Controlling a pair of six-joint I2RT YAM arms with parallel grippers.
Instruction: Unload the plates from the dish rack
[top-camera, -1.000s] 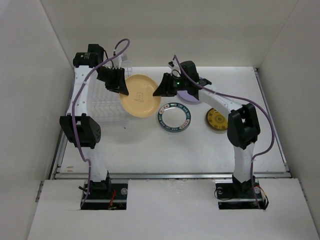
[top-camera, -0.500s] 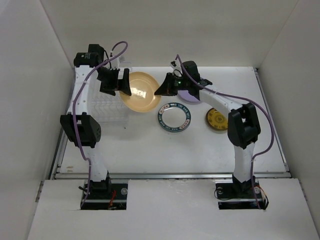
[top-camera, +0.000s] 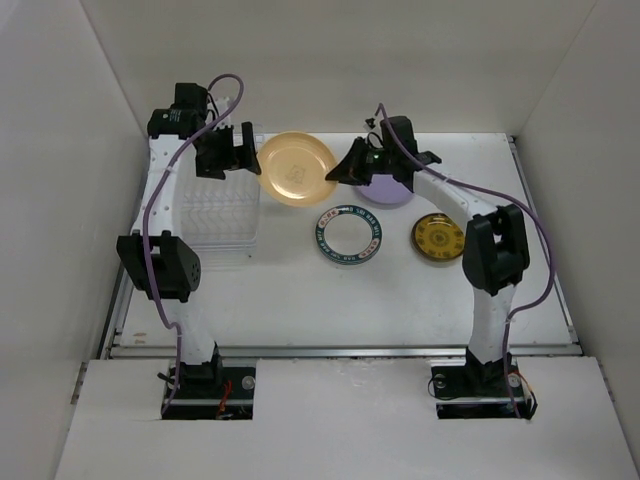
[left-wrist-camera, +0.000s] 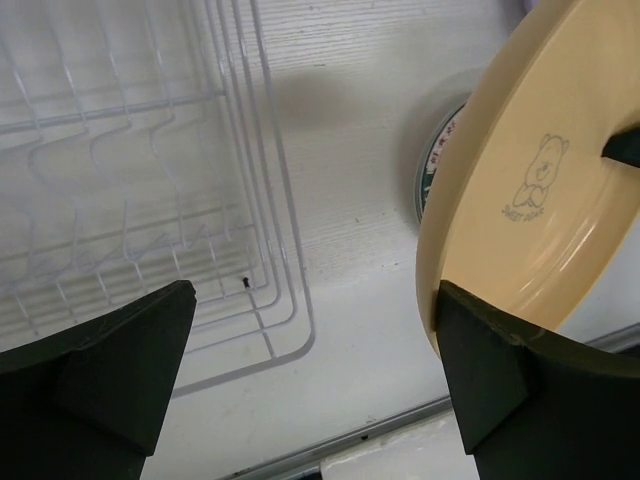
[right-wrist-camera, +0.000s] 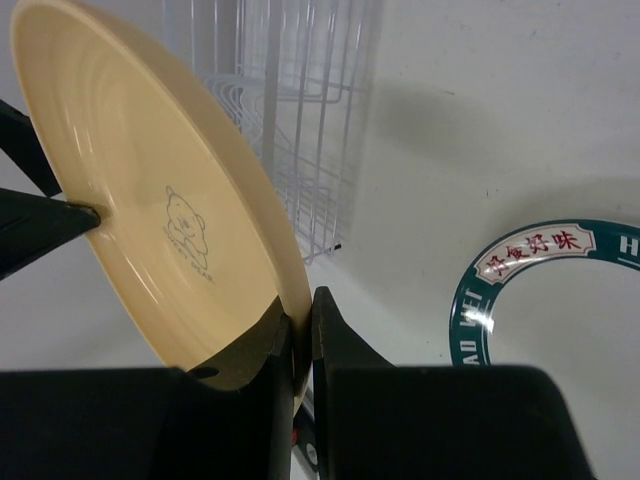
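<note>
A large tan plate (top-camera: 297, 168) with a bear drawing hangs tilted in the air over the table's far middle. My right gripper (top-camera: 345, 168) is shut on its right rim; in the right wrist view the fingers (right-wrist-camera: 303, 310) pinch the plate's (right-wrist-camera: 150, 190) edge. My left gripper (top-camera: 248, 150) stands open just left of the plate, above the far end of the dish rack (top-camera: 215, 215). In the left wrist view its jaws (left-wrist-camera: 315, 300) are wide apart, the plate (left-wrist-camera: 540, 200) beside the right finger. The rack's wire slots (left-wrist-camera: 150, 180) that show hold nothing.
A white plate with a teal rim (top-camera: 350, 234) lies flat on the table's middle. A mustard-yellow plate (top-camera: 438, 239) lies to its right. A purple plate (top-camera: 392, 190) lies partly under my right arm. White walls enclose the table.
My left gripper has opened, let go of the tan plate and drawn back left. My right gripper has shut on the rim and carried the plate farther back and right.
</note>
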